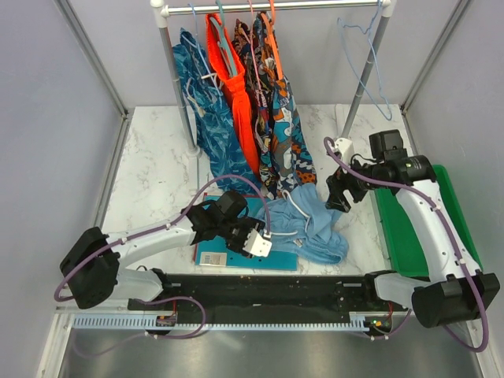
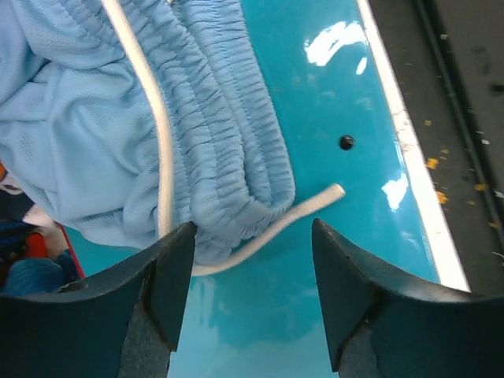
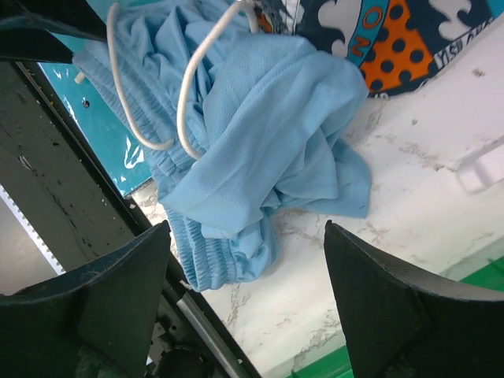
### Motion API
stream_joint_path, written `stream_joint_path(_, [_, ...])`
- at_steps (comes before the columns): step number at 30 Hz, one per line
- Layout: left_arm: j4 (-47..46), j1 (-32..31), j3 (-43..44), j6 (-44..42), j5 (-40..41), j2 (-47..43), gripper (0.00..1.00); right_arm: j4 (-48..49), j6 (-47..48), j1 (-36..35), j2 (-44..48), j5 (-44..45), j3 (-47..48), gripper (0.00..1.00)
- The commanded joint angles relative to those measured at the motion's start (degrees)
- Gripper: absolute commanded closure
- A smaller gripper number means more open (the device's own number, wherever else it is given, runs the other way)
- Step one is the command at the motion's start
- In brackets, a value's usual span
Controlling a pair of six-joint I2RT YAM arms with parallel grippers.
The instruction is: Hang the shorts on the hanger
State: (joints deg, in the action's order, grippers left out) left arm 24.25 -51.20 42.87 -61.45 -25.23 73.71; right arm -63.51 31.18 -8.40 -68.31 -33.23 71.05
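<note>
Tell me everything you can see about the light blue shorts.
The shorts are plain pale sky-blue, of soft mesh-like fabric, with a gathered elastic waistband and thin white drawstrings. They lie crumpled in a heap, not hung up, partly on the marble table, partly on a teal board. The left gripper is closing around the waistband's folded corner.
</note>
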Motion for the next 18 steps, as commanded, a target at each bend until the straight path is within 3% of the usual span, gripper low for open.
stream_joint_path(1, [-10.7,-0.2,-1.4,-6.2,2.9,1.3,0.39,-0.1,3.1,0.0,-1.3,-3.9,4.7,0.16])
stream_joint_path(7, [-16.6,-0.2,-2.6,-2.5,4.1,-1.5,0.83,1.2,4.4,-0.1,-0.4,-5.6,5.8,0.23])
stream_joint_path(8, [-17.0,-0.2,-2.3,-1.3,4.0,-2.1,0.98,1.5,4.4,0.0,-0.2,-5.7,5.9,0.24])
stream_joint_path(13, [-17.7,0.3,-1.0,2.7,0.8,-9.6,0.98,5.2,6.9,0.1,3.1,-8.3,4.4,0.25])
stream_joint_path(18, [-16.6,1.8,7.5,9.4,-2.7,-14.0,0.98,9.8,13.8,0.1,7.7,-13.4,4.7,0.15])
